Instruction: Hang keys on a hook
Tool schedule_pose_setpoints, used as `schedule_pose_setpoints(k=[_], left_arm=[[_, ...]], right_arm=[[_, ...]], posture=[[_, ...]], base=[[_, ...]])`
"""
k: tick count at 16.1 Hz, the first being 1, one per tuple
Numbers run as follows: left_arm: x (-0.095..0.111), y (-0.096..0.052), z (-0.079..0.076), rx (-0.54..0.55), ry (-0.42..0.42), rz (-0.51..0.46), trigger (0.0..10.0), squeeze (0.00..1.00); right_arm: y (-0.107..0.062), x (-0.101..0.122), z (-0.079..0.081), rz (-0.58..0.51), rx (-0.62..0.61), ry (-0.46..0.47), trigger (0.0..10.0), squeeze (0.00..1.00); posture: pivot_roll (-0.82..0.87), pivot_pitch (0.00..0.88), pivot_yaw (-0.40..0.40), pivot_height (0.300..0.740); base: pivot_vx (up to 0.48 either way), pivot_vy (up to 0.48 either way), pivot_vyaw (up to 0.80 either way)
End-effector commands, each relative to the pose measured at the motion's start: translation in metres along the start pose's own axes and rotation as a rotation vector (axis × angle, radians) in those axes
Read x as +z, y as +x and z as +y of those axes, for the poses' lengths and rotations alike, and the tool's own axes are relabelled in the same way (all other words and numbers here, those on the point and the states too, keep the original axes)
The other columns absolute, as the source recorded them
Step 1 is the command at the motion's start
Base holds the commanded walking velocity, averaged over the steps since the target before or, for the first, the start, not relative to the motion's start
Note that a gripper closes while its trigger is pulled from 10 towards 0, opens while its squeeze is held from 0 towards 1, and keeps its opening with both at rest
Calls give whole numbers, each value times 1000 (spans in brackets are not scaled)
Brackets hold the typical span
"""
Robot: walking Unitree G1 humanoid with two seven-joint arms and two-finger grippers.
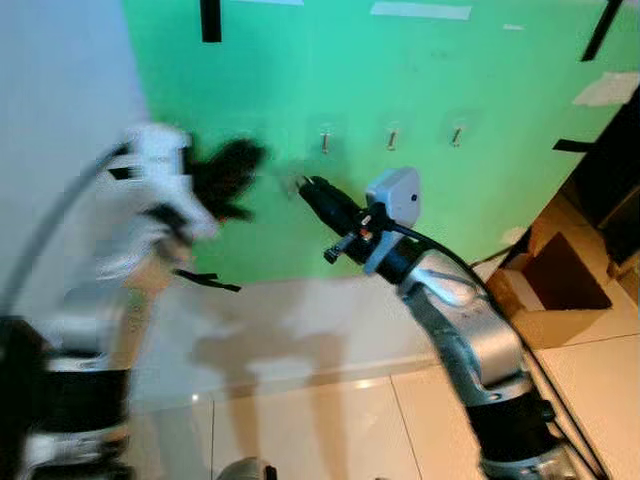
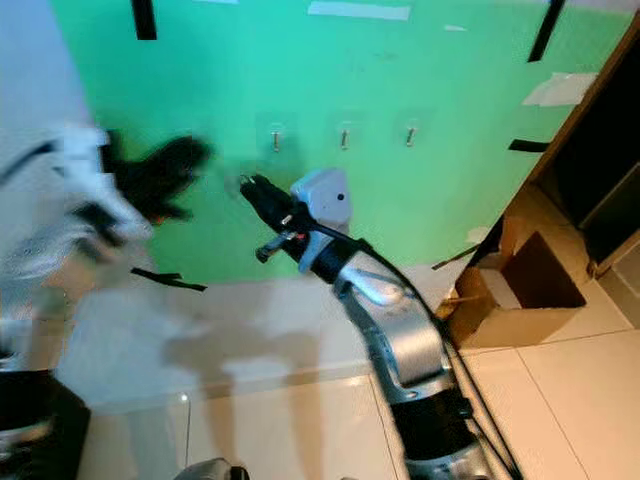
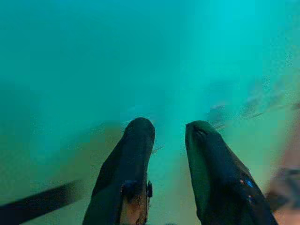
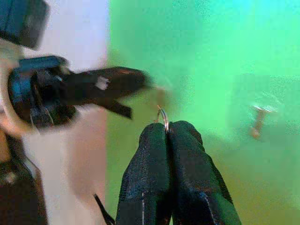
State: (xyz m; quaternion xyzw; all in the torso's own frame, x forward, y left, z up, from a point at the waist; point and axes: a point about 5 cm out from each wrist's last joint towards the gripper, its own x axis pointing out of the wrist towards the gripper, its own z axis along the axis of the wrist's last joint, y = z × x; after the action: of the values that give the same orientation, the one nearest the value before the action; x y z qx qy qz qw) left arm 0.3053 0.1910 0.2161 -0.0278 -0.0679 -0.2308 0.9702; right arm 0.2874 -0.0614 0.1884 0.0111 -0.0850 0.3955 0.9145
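Key ring (image 4: 162,118) pinched at the tips of the right gripper's (image 4: 167,127) jaws — just below the hooks (image 1: 325,141).

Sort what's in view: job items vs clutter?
Job:
- right gripper, shut on thin silver key ring
- three small metal hooks on the green wall
- left gripper, open, raised near the wall

Clutter:
- open brown cardboard box on the floor
- black tape strips

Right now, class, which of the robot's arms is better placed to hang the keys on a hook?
The right. The right gripper is shut on the key ring, close to the leftmost hook; the left gripper is open.
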Motion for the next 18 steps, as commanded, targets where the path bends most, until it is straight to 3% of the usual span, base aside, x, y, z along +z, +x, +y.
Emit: schedule_pose_setpoints(k=[1,5,6,7,8,9,11,12,15,18], left_arm=[[-5,-9,8,30,38,41,10000,1000],[-11,-27,6,-32,84,109,10000,1000],[-15,-31,-1,-87,123,137,10000,1000],[-23,-37,-15,-176,191,191,10000,1000],[-25,-37,-18,-185,199,199,10000,1000],[-31,-38,-22,-191,200,211,10000,882],[-37,-38,-24,-197,208,230,10000,298],[-39,-38,-24,-197,212,234,10000,0],[-41,-32,-29,-228,234,226,10000,0],[-38,-25,-35,-272,220,198,10000,0]], right_arm=[[-4,-7,-4,77,-6,-27,0,0],[-7,-17,-8,152,-4,-3,0,0],[-5,-17,-9,142,-9,44,0,0],[0,-13,-11,101,-24,158,0,0],[1,-12,-12,93,-24,184,0,0],[3,-11,-13,82,-15,236,0,0],[7,-9,-18,60,-17,305,0,0],[10,-5,-28,16,-75,375,0,0],[13,4,-51,-59,-189,512,0,0],[17,6,-58,-66,-182,561,0,0]], posture=[[21,0,-68,740],[47,0,-100,740],[56,0,-107,740],[61,0,-113,740],[61,0,-113,740],[62,0,-114,740],[55,0,-109,740],[50,0,-105,740],[25,0,-88,740],[6,0,-83,740]], base=[[0,0,0],[0,0,0],[0,0,0],[0,0,0],[0,0,0],[0,0,0],[0,0,0],[0,0,0],[0,0,0],[0,0,0]])
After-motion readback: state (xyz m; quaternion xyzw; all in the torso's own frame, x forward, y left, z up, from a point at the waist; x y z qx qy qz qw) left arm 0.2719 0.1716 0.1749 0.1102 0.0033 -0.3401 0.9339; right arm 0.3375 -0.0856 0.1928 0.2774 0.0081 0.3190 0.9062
